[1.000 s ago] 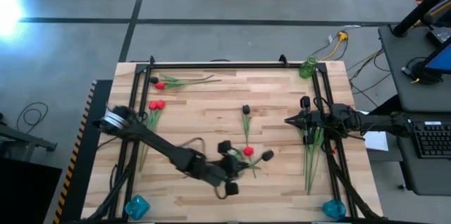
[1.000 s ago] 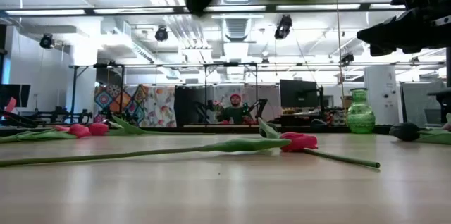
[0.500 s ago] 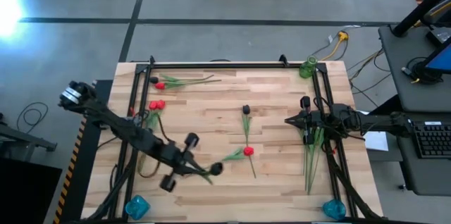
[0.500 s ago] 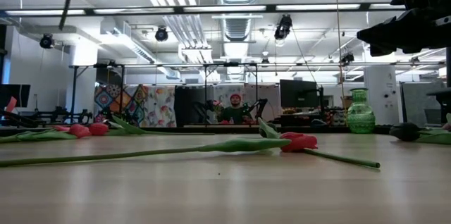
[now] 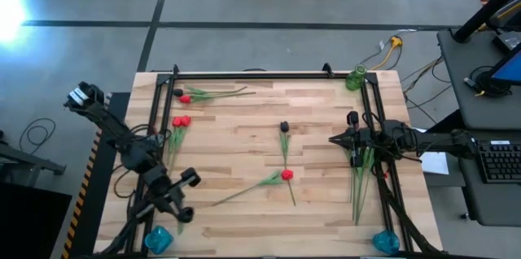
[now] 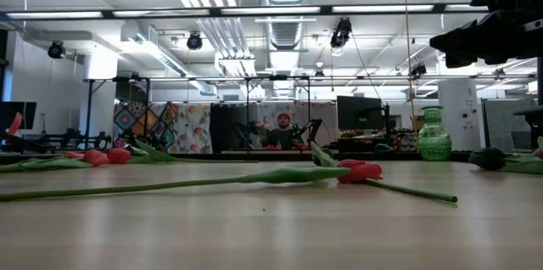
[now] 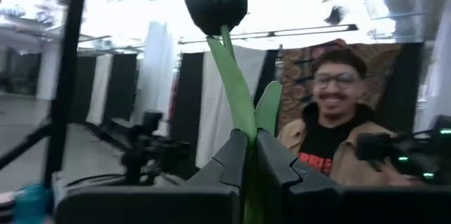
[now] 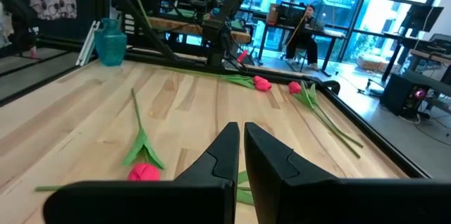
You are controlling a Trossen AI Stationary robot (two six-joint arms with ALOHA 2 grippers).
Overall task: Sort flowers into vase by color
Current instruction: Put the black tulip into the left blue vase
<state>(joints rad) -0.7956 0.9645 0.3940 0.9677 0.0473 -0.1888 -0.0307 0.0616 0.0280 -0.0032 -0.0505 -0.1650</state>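
- While the left tool grips the green stem of a near-black flower, its two fingers are pressed together on that stem, and the dark head stands upright above them in the left wrist view.
- From above, that left tool hangs near the table's front-left corner, close to a blue vase standing there.
- On the table a red flower lies near the middle, its stem running off toward the front-left; in the low view the same red flower lies flat on the wood.
- Just behind it lies a dark flower, its stem pointing toward the red one.
- Two red flowers lie together by the left rail, and another red flower lies near the back-left corner.
- A bundle of green stems lies along the right side.
- The right tool hovers over the right part of the table above those stems, fingers narrowed to nearly touching and empty.
- A green vase stands at the back-right corner and a second blue vase at the front-right.
- A person in a tan jacket appears beyond the table in the left wrist view.
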